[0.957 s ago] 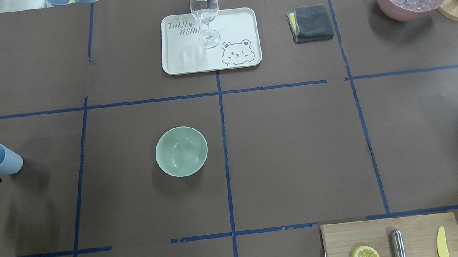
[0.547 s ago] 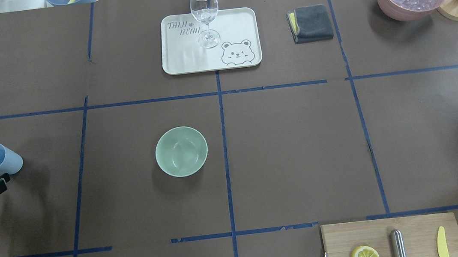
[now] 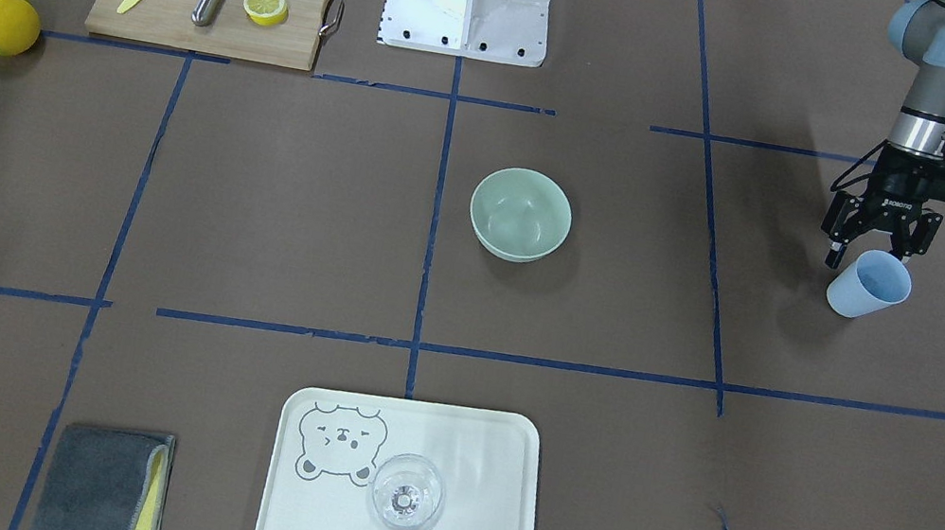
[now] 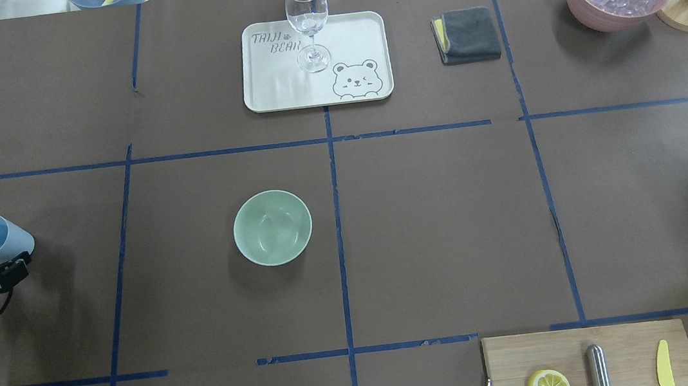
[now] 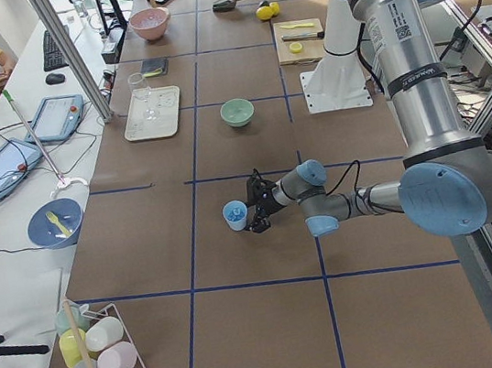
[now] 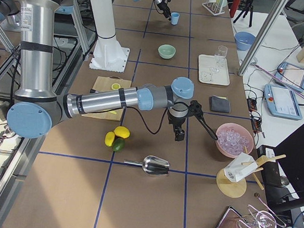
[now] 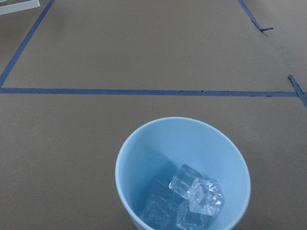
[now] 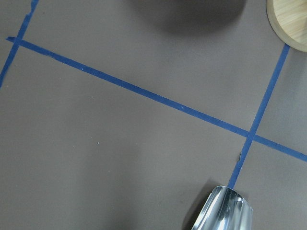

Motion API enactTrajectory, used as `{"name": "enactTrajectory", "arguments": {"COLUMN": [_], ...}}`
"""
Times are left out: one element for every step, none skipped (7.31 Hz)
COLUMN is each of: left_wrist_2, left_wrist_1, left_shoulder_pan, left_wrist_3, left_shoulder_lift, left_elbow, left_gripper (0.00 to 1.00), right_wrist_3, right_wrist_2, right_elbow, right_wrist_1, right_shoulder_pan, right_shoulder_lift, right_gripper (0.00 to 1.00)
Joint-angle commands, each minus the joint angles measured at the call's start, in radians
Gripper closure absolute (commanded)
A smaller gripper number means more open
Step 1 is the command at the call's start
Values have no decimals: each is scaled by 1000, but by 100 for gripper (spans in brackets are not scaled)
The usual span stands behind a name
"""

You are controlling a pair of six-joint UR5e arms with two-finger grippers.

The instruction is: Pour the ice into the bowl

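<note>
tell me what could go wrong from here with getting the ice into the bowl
1. The left gripper is open right next to the light blue cup. A slightly off approach could tip the cup and spill the ice.
2. The bowl stands well apart from the cup, so a tilted carry might drop cubes on the way.
3. Loose cubes poured fast may bounce out of the bowl.

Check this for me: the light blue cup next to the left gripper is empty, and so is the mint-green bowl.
Wrong on the cup. The light blue cup holds several clear ice cubes, as the left wrist view shows. It does stand next to the left gripper, and the mint-green bowl is empty.
</note>
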Motion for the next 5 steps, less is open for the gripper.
{"name": "enactTrajectory", "arguments": {"left_wrist_2": [-2,4,4,4,4], "left_wrist_1": [-2,-8,-20,-20,-20], "left_shoulder_pan": [0,-6,-26,-31,-41], "left_wrist_3": [2,60,106,108,108], "left_shoulder_lift": [-29,-30,-37,-38,-40], "left_elbow": [41,41,40,39,39], "left_gripper": [12,12,12,12,12], "right_wrist_3": [0,0,0,0,0], "right_wrist_2": [0,0,0,0,0], "right_elbow": [2,3,3,3,6], "right_wrist_1": [0,0,0,0,0], "right_shoulder_pan": [0,2,2,3,5], "right_shoulder_lift": [-1,-1,-1,-1,-1], "right_gripper": [0,0,0,0,0]}}
